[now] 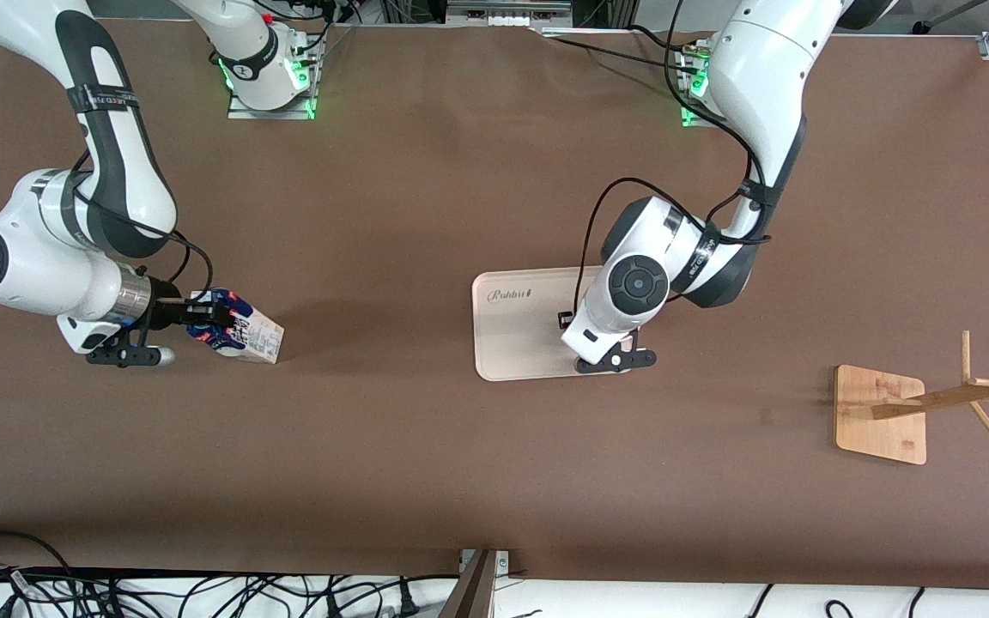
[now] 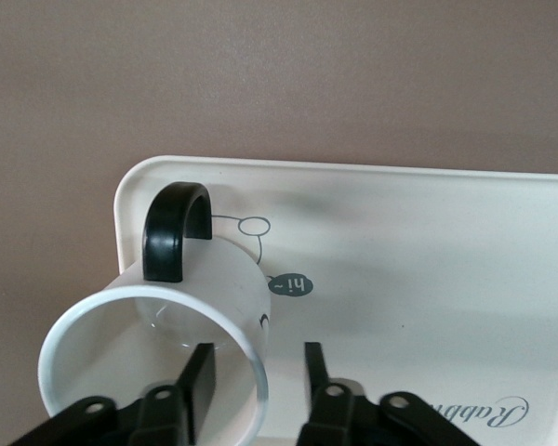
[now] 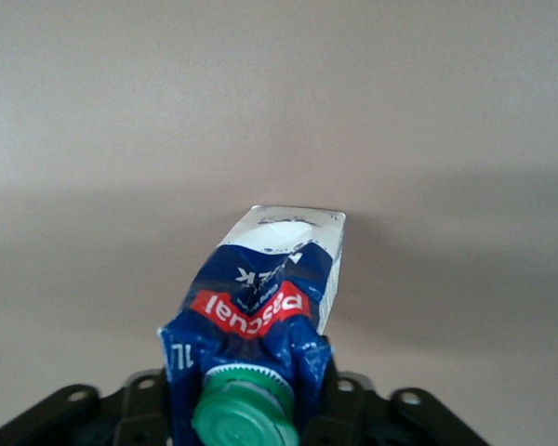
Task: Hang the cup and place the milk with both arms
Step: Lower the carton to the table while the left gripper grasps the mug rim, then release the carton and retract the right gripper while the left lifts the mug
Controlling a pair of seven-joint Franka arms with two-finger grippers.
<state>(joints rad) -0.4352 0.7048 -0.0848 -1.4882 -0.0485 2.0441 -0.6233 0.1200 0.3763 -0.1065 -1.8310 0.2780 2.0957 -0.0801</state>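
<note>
standing upright at the right arm's end of the bench, one milk (image 1: pixel 241 330) sits between the jaws of the right gripper (image 1: pixel 203 319). only the left wrist view shows one cup (image 2: pixel 167 344) on the tray (image 1: pixel 512 330), left gripper (image 2: pixel 259 376) jaws apart astride its rim.

Bare table (image 1: pixel 426 172) between arms — wooden rack (image 1: pixel 924 403) obstructs one end.

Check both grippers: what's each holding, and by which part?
Right gripper is letting go of the milk, still around its crumpled blue top by the green cap. Left gripper straddles the cup rim on the tray; fingers open, no hold yet.
</note>
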